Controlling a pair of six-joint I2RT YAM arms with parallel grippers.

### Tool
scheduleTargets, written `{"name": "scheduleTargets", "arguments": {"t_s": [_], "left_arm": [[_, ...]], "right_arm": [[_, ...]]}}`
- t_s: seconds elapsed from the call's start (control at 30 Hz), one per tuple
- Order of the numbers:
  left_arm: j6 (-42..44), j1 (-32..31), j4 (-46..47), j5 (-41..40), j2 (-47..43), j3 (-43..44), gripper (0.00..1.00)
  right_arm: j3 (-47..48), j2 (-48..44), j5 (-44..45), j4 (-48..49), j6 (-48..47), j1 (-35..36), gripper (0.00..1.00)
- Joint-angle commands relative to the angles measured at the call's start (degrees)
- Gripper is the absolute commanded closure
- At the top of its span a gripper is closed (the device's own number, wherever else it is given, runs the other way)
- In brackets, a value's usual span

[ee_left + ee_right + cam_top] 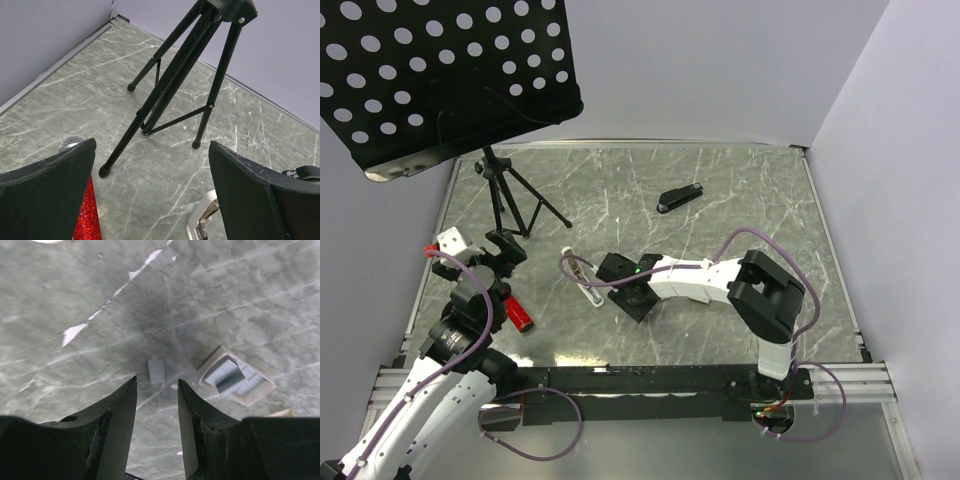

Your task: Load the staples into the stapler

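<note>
The grey-green marble table [740,200] is ringed by a metal rail, with pale lilac walls close behind it at 9, 12 and 3 o'clock. A black tripod [510,200] carrying a black perforated music desk [440,70] fills the 10 o'clock corner. Open marble runs from the table's middle toward 12 and 3 o'clock.

The right gripper [156,385] hangs low over the middle of the table, its fingers partly parted around bare marble and gripping nothing. Just past its fingertips, at 12 o'clock in the wrist view, lies the short grey strip of staples [157,371], flat, its long axis running 12 to 6. At 3 o'clock from the strip, near but apart, sits the pale open cardboard box of staples [212,365], mouth up, long axis 10 to 4.

The black stapler [680,198] rests well apart at 1 o'clock of that gripper, lying 8 to 2.

The left gripper [152,145] is spread wide and empty, beside a red glitter microphone [88,215].
</note>
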Motion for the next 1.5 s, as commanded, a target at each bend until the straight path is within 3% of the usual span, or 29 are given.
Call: {"name": "scheduleTargets", "arguments": {"t_s": [0.0,0.3,0.63,0.87,1.03,1.3,1.47], "left_arm": [[1.2,0.3,2.4,0.9,0.4,-0.3,0.01],[1.3,0.5,2.6,1.4,0.4,-0.2,0.01],[3.5,0.6,4.9,6.2,-0.6,-1.0,0.01],[5.9,0.6,8.4,20.2,-2.6,-2.7,0.01],[8.2,0.6,10.3,37.7,-1.7,-2.6,0.01],[10.4,0.5,20.0,55.5,-1.4,-5.3,0.01],[4.9,0.5,22.0,61.9,2.9,-4.0,0.0]], "right_arm": [[1.0,1.2,-1.9,0.1,-1.2,-0.9,0.55],[1.5,3.6,-2.7,-0.1,-1.7,-1.0,0.59],[0.8,2.9,-3.6,0.4,-1.4,-1.4,0.72],[-1.0,-2.1,-5.5,3.2,0.4,-2.1,0.74],[-3.3,-7.8,-6.6,7.2,3.3,-3.2,0.74],[-11.1,-23.4,-14.1,15.5,8.8,-8.7,0.75],[-17.0,-35.0,-17.5,22.7,12.1,-12.0,0.74]]}}
